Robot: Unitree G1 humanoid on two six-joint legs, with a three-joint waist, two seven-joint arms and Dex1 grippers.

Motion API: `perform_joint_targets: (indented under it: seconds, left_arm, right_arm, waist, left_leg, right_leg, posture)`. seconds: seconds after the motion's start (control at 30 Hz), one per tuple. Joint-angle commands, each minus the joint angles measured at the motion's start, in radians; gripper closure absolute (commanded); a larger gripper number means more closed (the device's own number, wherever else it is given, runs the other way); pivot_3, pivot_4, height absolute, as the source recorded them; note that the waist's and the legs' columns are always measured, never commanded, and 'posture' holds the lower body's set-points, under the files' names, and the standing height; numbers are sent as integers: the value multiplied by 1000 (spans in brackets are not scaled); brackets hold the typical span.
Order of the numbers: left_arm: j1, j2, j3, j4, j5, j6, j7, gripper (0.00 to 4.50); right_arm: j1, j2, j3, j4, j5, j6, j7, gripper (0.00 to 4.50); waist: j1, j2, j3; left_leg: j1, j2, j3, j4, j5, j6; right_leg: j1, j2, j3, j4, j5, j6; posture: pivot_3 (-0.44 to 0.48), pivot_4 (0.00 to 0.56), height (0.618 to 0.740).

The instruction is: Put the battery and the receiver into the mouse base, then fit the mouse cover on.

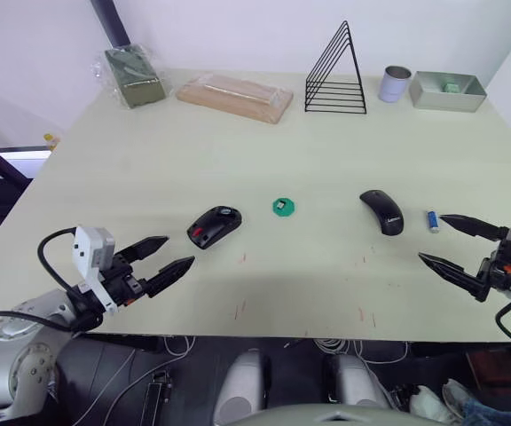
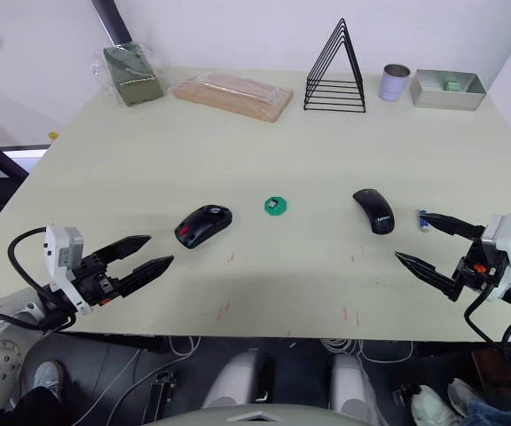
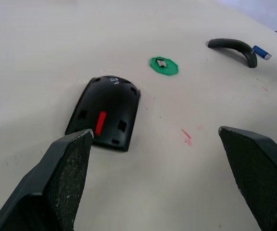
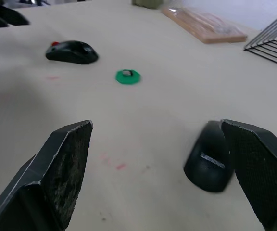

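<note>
The mouse base [image 1: 214,226], black with a red part in its hollow top, lies left of the table's middle. Right of it a tiny dark receiver [image 1: 283,207] rests on a round green disc [image 1: 285,208]. Further right lies the smooth black mouse cover [image 1: 382,212], and just beyond that the small blue battery [image 1: 433,220]. My left gripper [image 1: 161,257] is open, hovering just short of the mouse base [image 3: 106,111]. My right gripper [image 1: 444,240] is open near the table's right front, close beside the battery, with the cover [image 4: 210,157] ahead of its fingers.
Along the far edge stand a bagged green item [image 1: 133,75], a wrapped wooden block [image 1: 235,96], a black wire rack [image 1: 336,74], a metal cup [image 1: 396,83] and a grey tray [image 1: 447,90]. Small red marks dot the tabletop near the front.
</note>
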Motion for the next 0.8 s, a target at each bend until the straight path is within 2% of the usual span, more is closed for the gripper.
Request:
perform_joint_targets:
  seconds: [0.03,0.17,0.43,0.53,0.8]
  left_arm:
    - [-49,32,15,-5,2,1,2,59]
    - [-119,45,-4,8,-2,55,42,59]
    - [-311,160,-156,84,59,214,59,59]
    - [-407,196,-245,153,105,209,-6,59]
    - [-591,170,-418,265,226,176,-65,59]
  right_arm:
    - [-9,-23,0,-59,51,27,30,50]
    - [-33,-21,10,-100,65,29,24,50]
    - [-34,-47,11,-166,110,88,28,50]
    - [-12,-43,4,-201,118,96,21,50]
    - [29,-38,-33,-249,129,96,5,50]
  waist:
    - [-1,0,0]
    - [-3,0,0]
    - [-2,-1,0]
    - [0,-1,0]
    - [-1,-2,1]
  left_leg:
    - [0,0,0,0,0,0]
    - [0,0,0,0,0,0]
    - [1,-1,0,0,0,0]
    - [1,-1,-1,0,0,0]
    - [0,-2,0,0,0,0]
  right_leg:
    - [0,0,0,0,0,0]
    - [1,1,0,0,0,0]
    - [1,2,0,1,0,1]
    - [1,2,0,1,1,1]
    - [1,3,0,1,1,2]
  posture:
    - [0,150,740]
    - [0,150,740]
    - [0,150,740]
    - [0,150,740]
    - [0,150,740]
